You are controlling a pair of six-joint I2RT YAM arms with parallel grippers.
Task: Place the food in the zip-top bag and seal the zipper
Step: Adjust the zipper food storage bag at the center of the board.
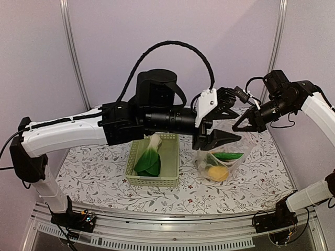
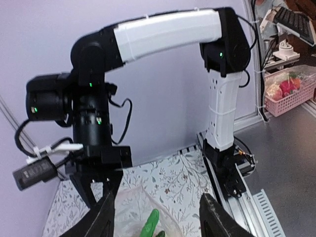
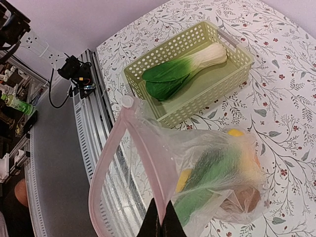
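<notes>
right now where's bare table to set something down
Bare table left of the basket, and a strip along the near edge. Smaller patch right of the bag. Crowded over the bag: left gripper open above it, right gripper pinching its mouth.

bok choy (image 3: 185,69) 1 | basket (image 3: 197,106) 1 | zip-top bag (image 3: 197,143) 1 | cucumber (image 3: 207,170) 1

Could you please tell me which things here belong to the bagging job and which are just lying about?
For the job:
zip-top bag
cucumber, lemon and brown piece, inside it
bok choy, not yet bagged

Lying about:
pale green basket, holding the bok choy
pink basket, in the background
</notes>
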